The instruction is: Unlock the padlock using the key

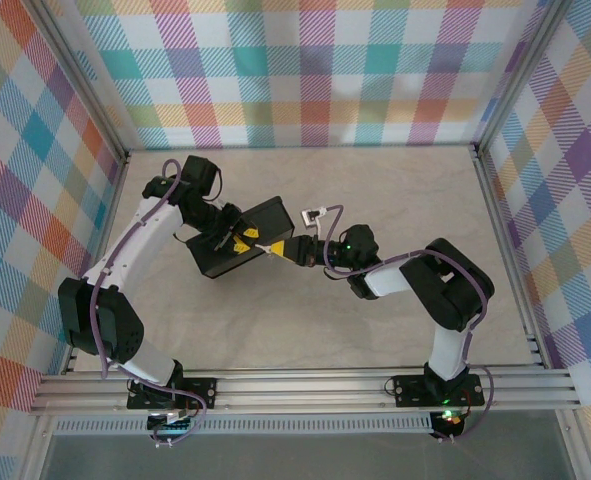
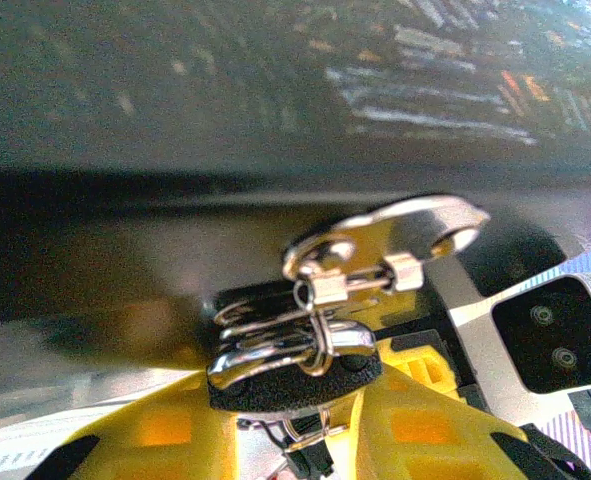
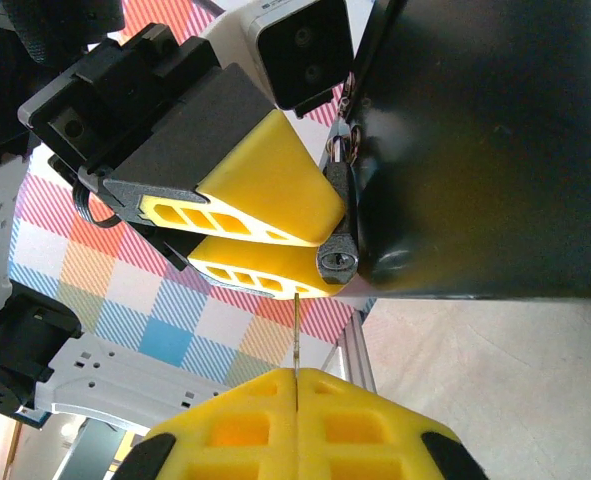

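The padlock [image 2: 297, 388], small with a dark grainy body and a silvery shackle, hangs from the metal hasp [image 2: 395, 235] of the dark box [image 1: 265, 215]. My left gripper [image 2: 295, 405] is shut on its body, a yellow finger [image 2: 165, 435] on each side. In the right wrist view the padlock's keyhole end [image 3: 337, 264] faces me beside the left arm's yellow fingers [image 3: 265, 190]. My right gripper [image 3: 296, 378] is shut on the key [image 3: 296, 335], whose thin blade points up. Its tip stops just below and left of the keyhole, apart from it. From above, both grippers [image 1: 243, 240] [image 1: 278, 249] meet at the middle of the box's long front side.
The box lies tilted left of the table's middle, its dark side [image 3: 475, 150] close on the right in the right wrist view. Plaid walls [image 1: 315, 70] and an aluminium frame rail [image 1: 505, 250] enclose the pale tabletop [image 1: 305, 320].
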Motion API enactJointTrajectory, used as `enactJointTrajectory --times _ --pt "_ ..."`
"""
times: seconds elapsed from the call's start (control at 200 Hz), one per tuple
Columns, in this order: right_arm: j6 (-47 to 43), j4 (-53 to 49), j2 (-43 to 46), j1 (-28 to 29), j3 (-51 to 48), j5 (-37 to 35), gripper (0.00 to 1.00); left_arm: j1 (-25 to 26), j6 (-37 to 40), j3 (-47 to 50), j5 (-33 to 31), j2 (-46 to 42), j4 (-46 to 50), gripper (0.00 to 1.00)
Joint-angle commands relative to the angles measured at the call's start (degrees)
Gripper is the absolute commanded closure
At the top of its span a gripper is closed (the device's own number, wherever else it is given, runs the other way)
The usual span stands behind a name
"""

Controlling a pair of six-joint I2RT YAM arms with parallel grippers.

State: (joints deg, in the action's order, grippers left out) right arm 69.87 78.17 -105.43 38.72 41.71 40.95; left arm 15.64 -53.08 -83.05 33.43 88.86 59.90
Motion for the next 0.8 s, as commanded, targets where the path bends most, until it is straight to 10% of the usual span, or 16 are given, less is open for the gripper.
enactJointTrajectory --times 0.0,0.795 --pt "-0.63 2.42 -0.48 -0.22 0.76 -0.17 1.0 -0.7 0.7 -1.27 2.42 -2.81 -1.19 1.0" --pt "0.19 2.42 -2.94 -0.47 2.72 -0.96 1.0 -0.7 -0.26 -0.52 3.0 -2.9 -1.63 1.0"
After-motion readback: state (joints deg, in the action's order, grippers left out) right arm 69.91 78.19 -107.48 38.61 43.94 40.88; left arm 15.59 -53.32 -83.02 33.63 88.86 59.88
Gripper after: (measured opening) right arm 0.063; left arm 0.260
